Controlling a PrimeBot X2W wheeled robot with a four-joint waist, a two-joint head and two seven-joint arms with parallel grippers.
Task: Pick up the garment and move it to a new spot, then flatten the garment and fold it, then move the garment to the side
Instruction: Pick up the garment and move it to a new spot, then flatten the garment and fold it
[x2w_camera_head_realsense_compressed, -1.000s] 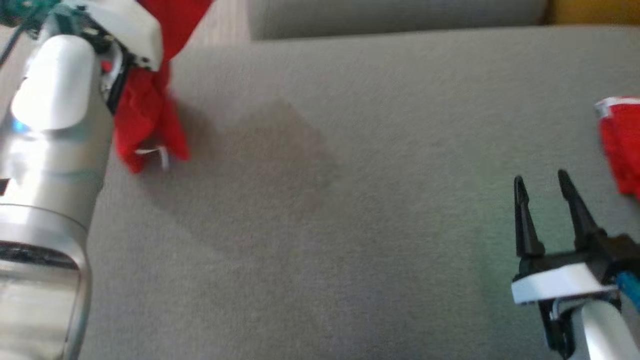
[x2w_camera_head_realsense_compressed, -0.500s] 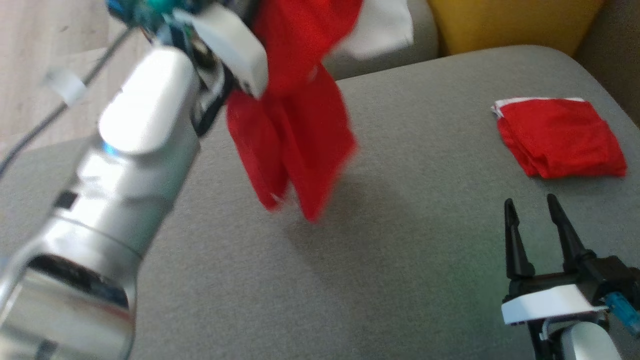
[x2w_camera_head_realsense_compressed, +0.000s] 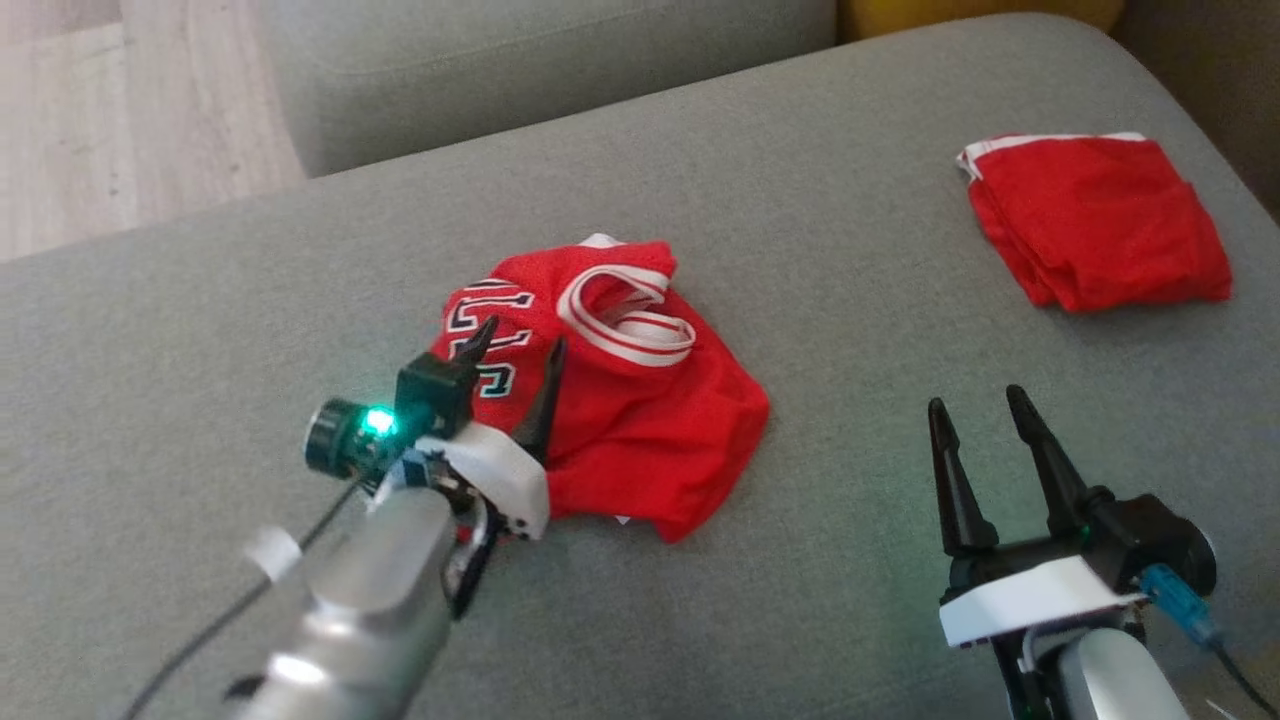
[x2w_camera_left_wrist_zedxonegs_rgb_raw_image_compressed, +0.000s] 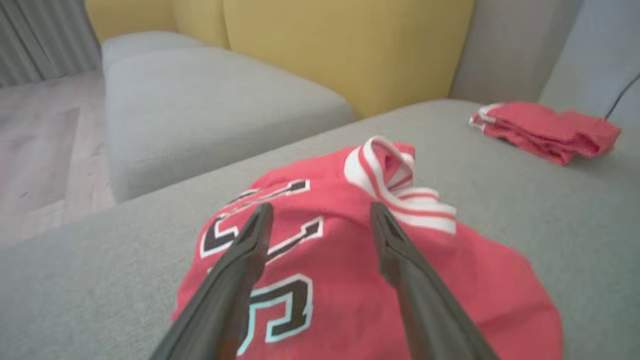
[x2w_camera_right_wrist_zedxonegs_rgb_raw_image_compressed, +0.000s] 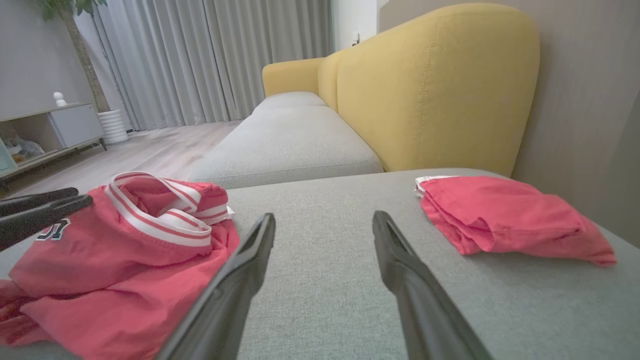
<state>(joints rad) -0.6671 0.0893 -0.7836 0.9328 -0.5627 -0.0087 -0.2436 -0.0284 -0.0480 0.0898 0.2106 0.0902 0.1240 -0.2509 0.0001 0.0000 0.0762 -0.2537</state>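
Observation:
The garment (x2w_camera_head_realsense_compressed: 650, 440) is a red jersey with white-striped trim and dark lettering, lying crumpled in the middle of the grey sofa cushion (x2w_camera_head_realsense_compressed: 850, 300). My left gripper (x2w_camera_head_realsense_compressed: 523, 335) hovers just over its near-left part, open, with nothing between the fingers. The left wrist view shows the garment (x2w_camera_left_wrist_zedxonegs_rgb_raw_image_compressed: 350, 280) right under the spread left gripper (x2w_camera_left_wrist_zedxonegs_rgb_raw_image_compressed: 321, 207). My right gripper (x2w_camera_head_realsense_compressed: 976, 400) stands open and empty over bare cushion, right of the garment. In the right wrist view the garment (x2w_camera_right_wrist_zedxonegs_rgb_raw_image_compressed: 125, 270) lies left of the right gripper (x2w_camera_right_wrist_zedxonegs_rgb_raw_image_compressed: 325, 216).
A folded red cloth (x2w_camera_head_realsense_compressed: 1095, 220) rests at the cushion's far right corner, beyond the right gripper. A second grey seat (x2w_camera_head_realsense_compressed: 500, 70) lies behind, a yellow backrest (x2w_camera_right_wrist_zedxonegs_rgb_raw_image_compressed: 435, 85) beyond it, and wooden floor (x2w_camera_head_realsense_compressed: 120, 120) to the far left.
The garment hung in the air from my shut left gripper; now it lies on the cushion and that gripper has opened and dropped low. The head camera has also shifted.

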